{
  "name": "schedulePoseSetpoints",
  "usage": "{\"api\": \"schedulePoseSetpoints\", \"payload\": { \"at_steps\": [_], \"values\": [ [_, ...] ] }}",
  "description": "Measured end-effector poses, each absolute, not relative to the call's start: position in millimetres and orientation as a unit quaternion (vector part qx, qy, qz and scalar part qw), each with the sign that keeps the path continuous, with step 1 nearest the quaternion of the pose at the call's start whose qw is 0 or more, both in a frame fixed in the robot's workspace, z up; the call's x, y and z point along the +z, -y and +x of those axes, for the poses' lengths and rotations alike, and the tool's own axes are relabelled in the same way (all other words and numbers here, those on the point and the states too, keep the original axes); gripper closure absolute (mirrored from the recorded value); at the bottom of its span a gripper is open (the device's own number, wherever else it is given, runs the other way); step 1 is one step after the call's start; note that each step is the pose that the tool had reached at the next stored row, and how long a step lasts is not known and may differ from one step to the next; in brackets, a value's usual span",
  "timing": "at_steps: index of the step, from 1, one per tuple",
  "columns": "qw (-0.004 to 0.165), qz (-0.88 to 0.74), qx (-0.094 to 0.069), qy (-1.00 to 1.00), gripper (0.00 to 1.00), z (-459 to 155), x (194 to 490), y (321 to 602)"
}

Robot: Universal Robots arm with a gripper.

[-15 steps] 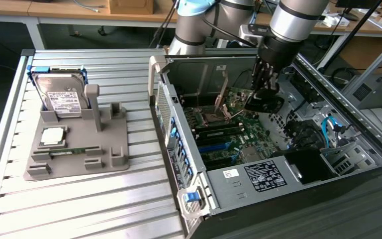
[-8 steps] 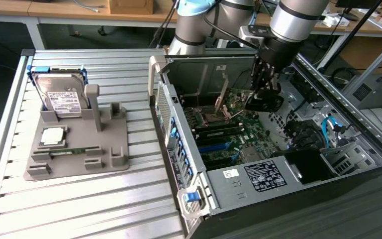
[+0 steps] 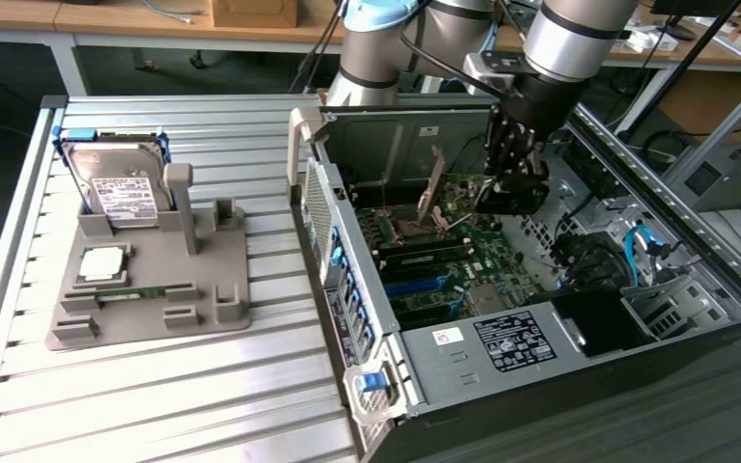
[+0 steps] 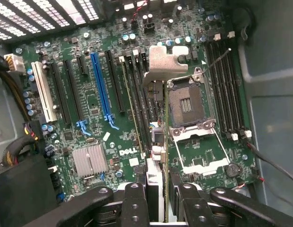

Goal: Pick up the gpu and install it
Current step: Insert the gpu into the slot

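Gpu (image 4: 159,142) is held edge-on in your gripper (image 4: 158,203), a thin dark card with its silvery metal bracket at the far end from the fingers. The two black fingers (image 4: 137,203) are closed partway and press on the card from either side, so the card is clamped between them.

In the wrist view the card hangs above the green motherboard (image 4: 198,156), over the rows of black expansion slots. It sits between the long blue slot (image 4: 101,90) and the open processor socket (image 4: 186,101). You cannot tell whether its lower edge touches a slot.

In the exterior view your gripper (image 3: 509,188) reaches down into the open computer case (image 3: 525,338), in the upper right of the frame.

At the exterior view's left, a grey holder (image 3: 151,289) lies on the slatted metal table (image 3: 151,405). A hard drive (image 3: 120,183) with a white label stands upright at the holder's far end. A square processor chip (image 3: 100,262) lies flat nearer the front, and a narrow green memory stick (image 3: 139,291) lies just beside it.
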State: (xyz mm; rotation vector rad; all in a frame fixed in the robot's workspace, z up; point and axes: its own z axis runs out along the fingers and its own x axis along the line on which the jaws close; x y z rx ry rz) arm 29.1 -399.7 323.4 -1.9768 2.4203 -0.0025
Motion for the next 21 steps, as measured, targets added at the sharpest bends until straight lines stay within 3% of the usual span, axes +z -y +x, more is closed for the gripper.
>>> {"api": "schedulePoseSetpoints", "payload": {
  "at_steps": [21],
  "values": [
    [0.008, -0.702, 0.000, -0.712, 0.70, 29.1, 323.1, 399.7]
  ]
}}
